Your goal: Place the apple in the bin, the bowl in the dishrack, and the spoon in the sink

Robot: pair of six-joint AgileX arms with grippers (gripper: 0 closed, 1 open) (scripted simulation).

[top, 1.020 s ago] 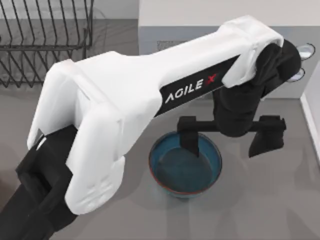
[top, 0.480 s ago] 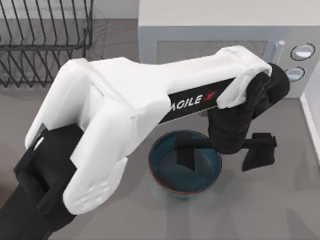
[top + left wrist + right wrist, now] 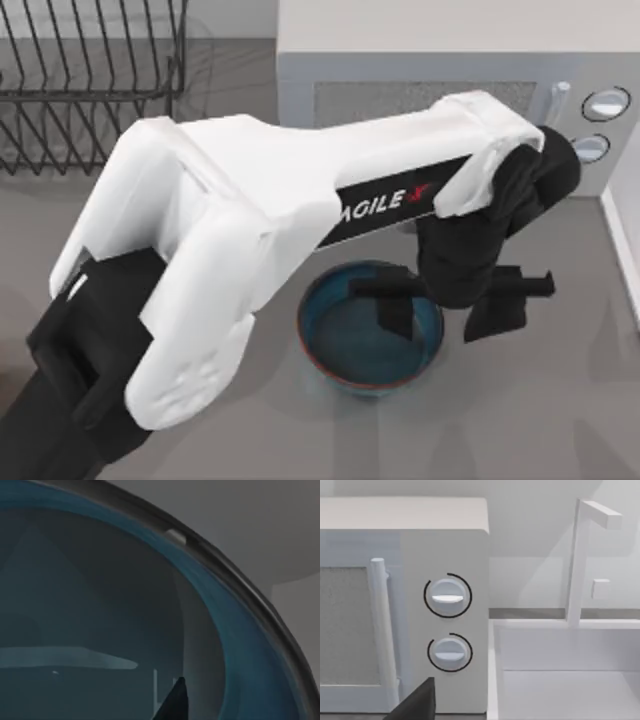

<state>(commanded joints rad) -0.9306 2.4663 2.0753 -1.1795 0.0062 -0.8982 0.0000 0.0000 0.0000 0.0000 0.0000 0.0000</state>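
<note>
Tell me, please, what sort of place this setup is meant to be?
Most likely a simulated kitchen counter: a microwave stands beside a white sink with a tap, and a dishrack sits at the back left. The left gripper straddles the rim of a bowl.

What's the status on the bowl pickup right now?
Left end effector open, straddling the bowl rim. Bowl on the table. Dishrack far left. Nothing in the way.

Microwave [image 3: 440,90] close behind bowl [image 3: 340,345]

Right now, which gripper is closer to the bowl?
Left. The left gripper straddles the bowl's right rim, one finger inside. The right gripper faces the microwave and sink.
</note>
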